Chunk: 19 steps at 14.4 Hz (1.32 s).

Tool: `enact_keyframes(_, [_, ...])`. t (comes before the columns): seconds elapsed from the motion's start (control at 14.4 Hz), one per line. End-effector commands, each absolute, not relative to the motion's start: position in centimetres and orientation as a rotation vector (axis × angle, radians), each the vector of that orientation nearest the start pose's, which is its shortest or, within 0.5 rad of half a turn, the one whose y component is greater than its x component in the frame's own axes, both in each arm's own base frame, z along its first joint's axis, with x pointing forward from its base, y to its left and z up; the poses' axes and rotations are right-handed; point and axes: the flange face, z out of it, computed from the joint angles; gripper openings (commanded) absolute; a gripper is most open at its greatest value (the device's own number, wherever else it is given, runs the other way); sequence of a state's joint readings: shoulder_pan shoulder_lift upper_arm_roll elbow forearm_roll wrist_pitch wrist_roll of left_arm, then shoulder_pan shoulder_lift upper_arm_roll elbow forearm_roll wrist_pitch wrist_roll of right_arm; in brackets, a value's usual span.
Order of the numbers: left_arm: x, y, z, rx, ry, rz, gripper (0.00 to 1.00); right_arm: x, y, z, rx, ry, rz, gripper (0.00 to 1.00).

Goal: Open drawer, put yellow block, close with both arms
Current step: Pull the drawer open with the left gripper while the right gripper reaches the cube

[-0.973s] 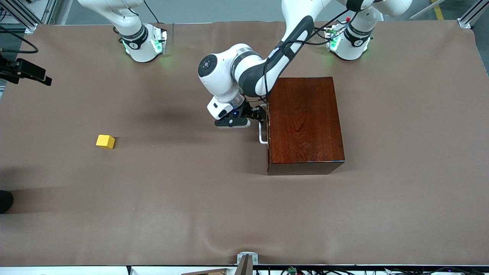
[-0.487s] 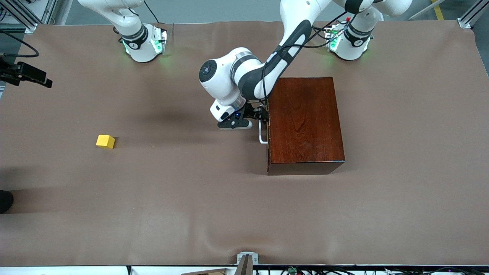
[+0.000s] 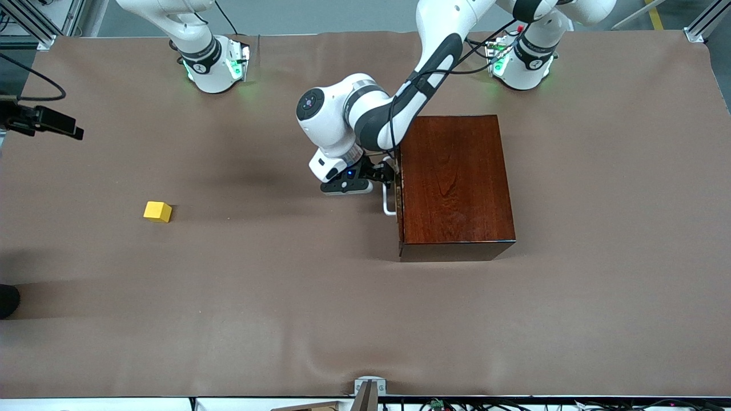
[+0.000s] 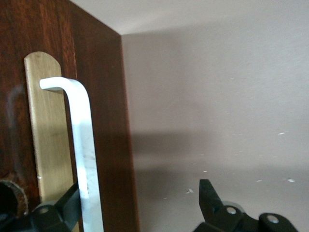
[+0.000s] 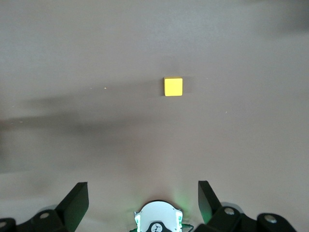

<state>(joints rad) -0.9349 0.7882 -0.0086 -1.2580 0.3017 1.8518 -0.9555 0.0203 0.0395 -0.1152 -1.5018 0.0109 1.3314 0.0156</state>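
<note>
At the drawer front, mid-counter, the left tool (image 3: 389,171) had its fingers (image 4: 211,195) set wide either side of the white handle (image 3: 388,201). One finger sat tucked between bar and drawer (image 4: 14,72) face, touching the bar; the other stood clear of it. So it was a hook, not a pinch. Compared w/ a sec ago, the handle had crept a touch away from the box (image 3: 457,182) toward the right arm's end, and the left arm's (image 3: 377,114) wrist went w/ it. I'd read that as the drawer just starting to slide, only a sliver out, no pale interior showing yet. The opening step looked underway but barely begun, w/ plenty of pull left before anything fits in. A hooked bar could slip off the finger if the pull drifted off-line. The yellow block (image 3: 157,211) hadn't budged. It sat flat on the brown counter (image 3: 285,297) toward the right arm's end, well apart from the box, untouched. The right tool (image 5: 142,186) hung high over that end, jaws spread wide, holding nothing, block in plain sight below it. The right arm seemed to be waiting, though its wrist had drifted slightly. As for brands, labels or writing: nothing legible. There were small marks on the dark bands near the arm bases, too small to read. The box, block and counter were bare.
</note>
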Motion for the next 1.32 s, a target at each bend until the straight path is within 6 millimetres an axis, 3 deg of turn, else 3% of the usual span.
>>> enact_keyframes(0.0, [44.1,-59.9,27.8,-2.887,0.102,-0.246,1.00,54.8,-5.4,60.9,-3.138,0.241,0.344,1.00])
enact_keyframes(0.63, [41.4,-63.1,29.1,-3.018,-0.049,-0.247,1.00,56.1,-5.5,57.4,-3.137,0.262,0.383,1.00])
enact_keyframes(0.97, [40.9,-64.4,30.2,-3.104,-0.151,-0.281,1.00,56.5,-6.1,54.0,-3.135,0.299,0.383,1.00])
enact_keyframes(1.25, [40.2,-65.5,30.4,-3.154,-0.192,-0.313,1.00,56.5,-6.8,49.9,-3.134,0.310,0.369,1.00])
